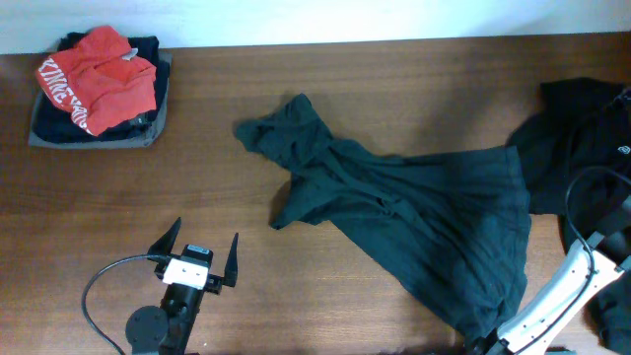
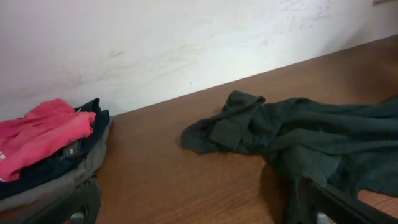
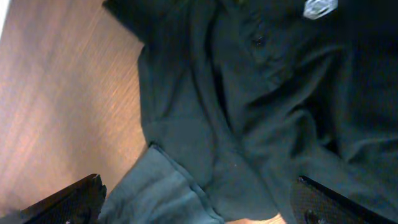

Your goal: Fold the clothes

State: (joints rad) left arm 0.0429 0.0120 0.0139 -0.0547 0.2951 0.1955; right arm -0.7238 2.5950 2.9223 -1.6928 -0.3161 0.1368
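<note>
Where it lies crumpled, teal-grey T-shirt, sprawled diagonally, unfolded

A crumpled T-shirt lies across the middle of the table, its right side meeting a heap of clothes at the right edge. A stack of folded clothes sits in the far left corner, well apart from both.

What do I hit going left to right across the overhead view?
Folded stack with a red top → left pincer, open → dark teal-grey T-shirt, spread crumpled → black clothes pile at the right edge.
</note>
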